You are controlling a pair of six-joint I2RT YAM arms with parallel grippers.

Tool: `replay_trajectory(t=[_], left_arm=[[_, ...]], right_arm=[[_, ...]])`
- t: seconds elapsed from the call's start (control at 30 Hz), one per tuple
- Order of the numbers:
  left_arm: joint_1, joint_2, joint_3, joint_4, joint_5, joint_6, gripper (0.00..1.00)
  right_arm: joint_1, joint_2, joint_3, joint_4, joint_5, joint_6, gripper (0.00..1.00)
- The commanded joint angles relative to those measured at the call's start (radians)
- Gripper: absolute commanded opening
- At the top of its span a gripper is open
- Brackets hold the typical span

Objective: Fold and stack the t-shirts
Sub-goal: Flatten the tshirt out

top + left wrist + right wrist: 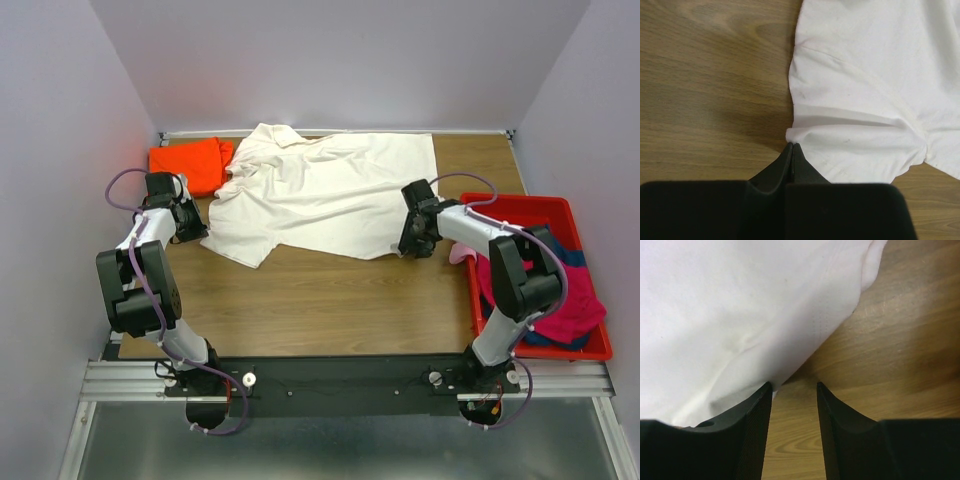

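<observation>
The cream-white t-shirt (320,190) lies spread across the back middle of the table, collar to the back left. My left gripper (192,224) is at its left sleeve. In the left wrist view its jaws (792,145) are shut, with the tips pinching the very edge of the white cloth (865,75), which rides slightly off the wood. My right gripper (415,240) is at the shirt's near right hem corner. It stands open (794,384), with the left finger (757,415) against the white cloth (730,305) and bare wood between the fingers. An orange t-shirt (190,162) lies folded at the back left.
A red plastic bin (515,203) stands at the right edge, holding a magenta shirt (575,310) and a dark blue one (570,250). A bit of pale pink cloth (462,255) hangs over its left wall. Grey walls close in the table on three sides.
</observation>
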Motion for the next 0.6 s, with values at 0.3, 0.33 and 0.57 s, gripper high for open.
replay_trajectory(t=[0.3, 0.33, 0.57], left_arm=[[0.006, -0.032, -0.013, -0.004, 0.010, 0.021, 0.00], [0.006, -0.030, -0.012, -0.005, 0.010, 0.021, 0.00], [0.006, -0.029, -0.004, -0.010, 0.004, 0.026, 0.00]], right_arm=[[0.001, 0.121, 0.103, 0.105, 0.005, -0.093, 0.28], [0.000, 0.127, 0.111, 0.110, 0.001, -0.103, 0.25], [0.000, 0.117, 0.134, 0.128, -0.022, -0.143, 0.01]])
